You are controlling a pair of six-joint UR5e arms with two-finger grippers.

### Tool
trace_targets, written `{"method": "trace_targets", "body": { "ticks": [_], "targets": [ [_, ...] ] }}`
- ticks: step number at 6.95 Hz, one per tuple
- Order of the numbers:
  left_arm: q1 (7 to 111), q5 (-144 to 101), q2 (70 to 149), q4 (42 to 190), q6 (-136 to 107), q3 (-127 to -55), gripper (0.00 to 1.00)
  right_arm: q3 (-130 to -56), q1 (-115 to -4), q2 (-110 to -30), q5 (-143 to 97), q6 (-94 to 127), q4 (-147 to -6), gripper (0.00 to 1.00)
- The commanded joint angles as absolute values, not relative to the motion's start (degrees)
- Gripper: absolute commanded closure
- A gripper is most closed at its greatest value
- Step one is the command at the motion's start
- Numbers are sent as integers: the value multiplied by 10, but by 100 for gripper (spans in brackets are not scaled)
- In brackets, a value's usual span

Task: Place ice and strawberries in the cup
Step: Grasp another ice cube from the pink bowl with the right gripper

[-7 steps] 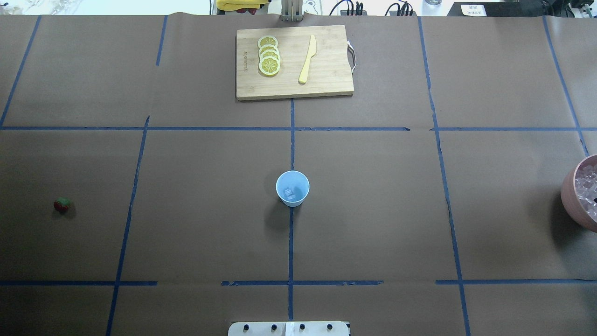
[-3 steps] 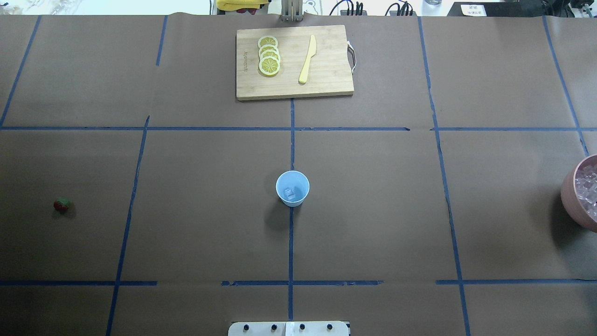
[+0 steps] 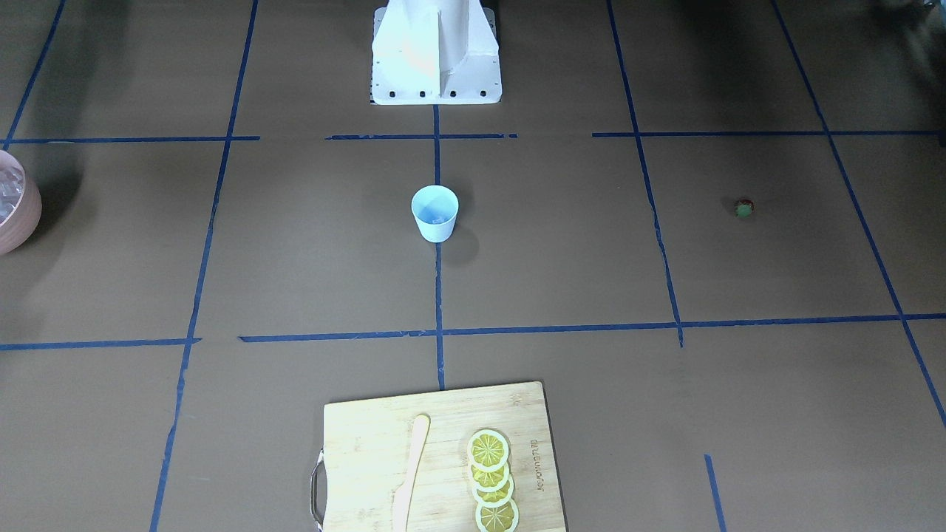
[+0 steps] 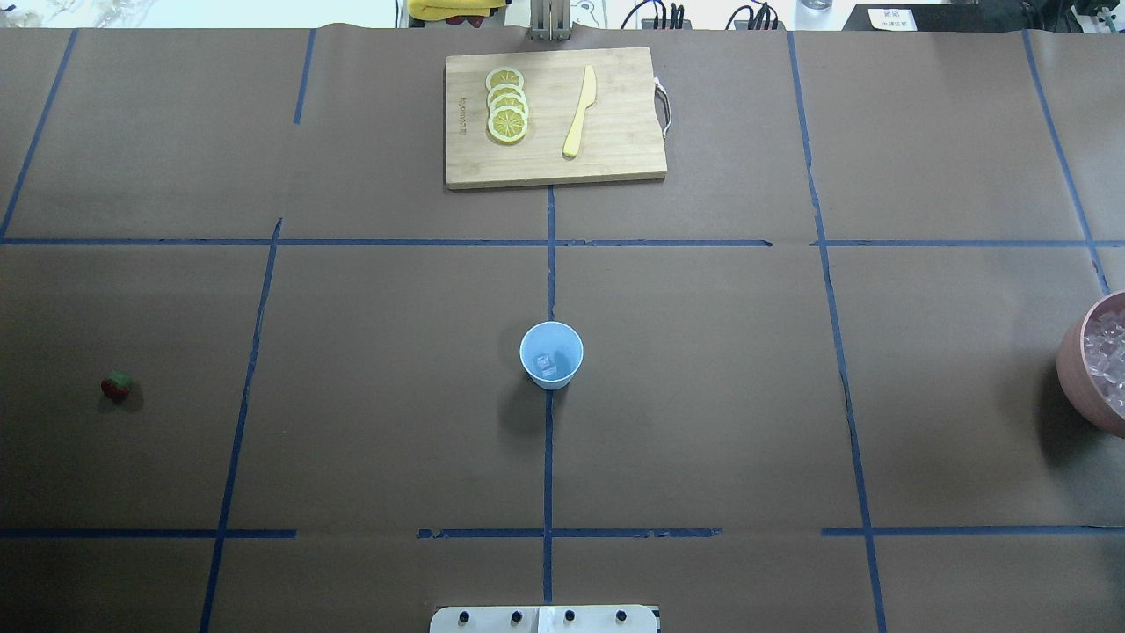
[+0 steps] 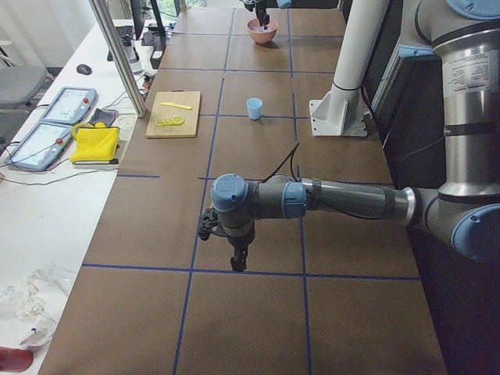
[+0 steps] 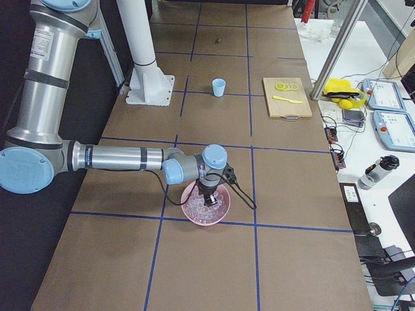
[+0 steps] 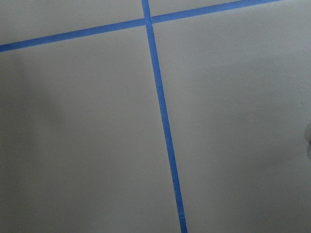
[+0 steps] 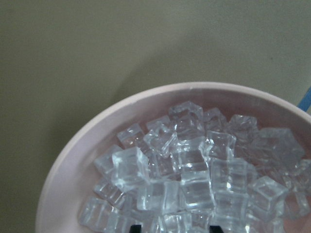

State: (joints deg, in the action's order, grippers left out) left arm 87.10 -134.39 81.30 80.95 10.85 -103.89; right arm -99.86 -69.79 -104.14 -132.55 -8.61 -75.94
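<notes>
The pale blue cup [image 4: 551,354] stands upright at the table's middle, with one clear ice cube [image 4: 547,363] in it; it also shows in the front view [image 3: 434,213]. The tiny red strawberry [image 4: 116,385] lies far left on the paper. More ice [image 8: 189,170] fills the pink bowl [image 4: 1088,387] at the right edge. My right gripper [image 6: 209,194] hangs just over that bowl; in its wrist view two dark fingertips [image 8: 136,227] stand apart above the cubes, holding nothing. My left gripper [image 5: 238,262] points down over bare table far from the strawberry; I cannot tell whether it is open.
A wooden cutting board [image 4: 615,158] at the far middle carries lemon slices [image 4: 507,105] and a yellow knife [image 4: 580,110]. The robot's white base [image 3: 436,52] stands on the near side of the cup. Blue tape lines cross the brown paper.
A dark tip of my right gripper that showed over the bowl at the overhead view's right edge is out of that view now. The cup and strawberry have not moved.
</notes>
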Motion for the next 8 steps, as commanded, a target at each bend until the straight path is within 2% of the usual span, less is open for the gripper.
{"method": "trace_targets", "body": {
  "ticks": [1,5,7,8],
  "targets": [
    [871,-1344,813,810,108,-1039,0,-999,-697,-1041,-1325,-86,-761,94],
    [871,-1344,813,809,109,-1039,0,-1033,-704,-1041,-1334,-86,-769,98],
    [871,-1344,813,809,108,-1039,0,-1108,-736,-1024,-1332,-81,-876,100],
    [871,-1344,813,809,108,-1041,0,-1137,-743,-990,-1332,-77,-940,100]
  ]
}}
